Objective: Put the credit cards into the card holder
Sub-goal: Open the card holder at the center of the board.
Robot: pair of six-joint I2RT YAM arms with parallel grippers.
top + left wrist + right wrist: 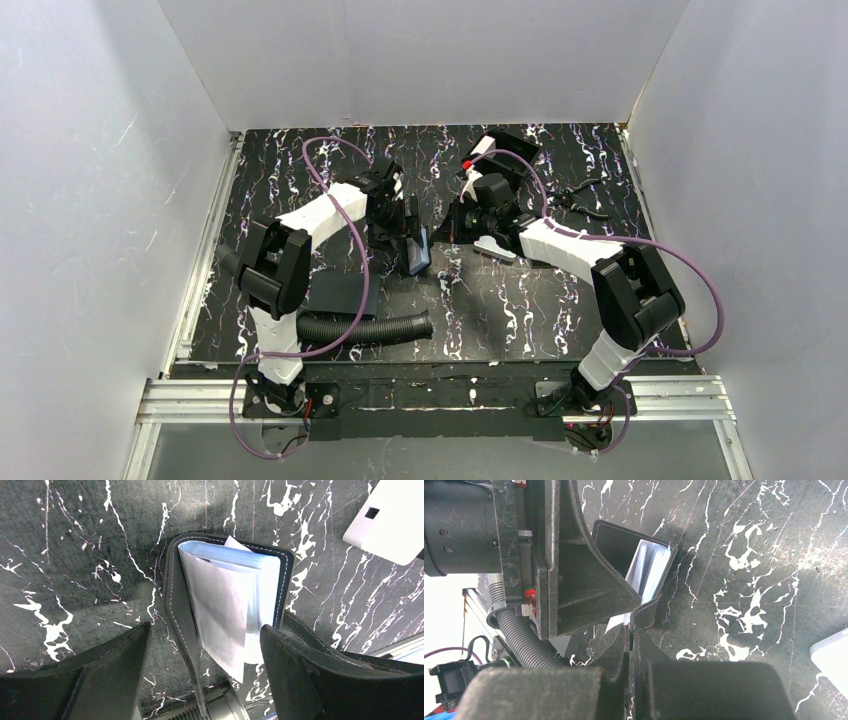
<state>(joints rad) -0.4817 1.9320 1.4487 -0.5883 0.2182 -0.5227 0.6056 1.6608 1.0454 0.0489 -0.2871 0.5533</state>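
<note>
The left fingers (110, 670) stand spread, at 7 and 5 o'clock of the card holder (175, 580). The right fingers (649, 655) are pressed together on its soft flap. The holder lies open near the centre of the bench (75, 555). It seems light and floppy, and its pale sheets (225, 595) look slippery, so I would take it by the stiffer stitched edge.

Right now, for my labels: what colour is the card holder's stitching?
Whitish, on the black card holder; best in left wrist view.
</note>
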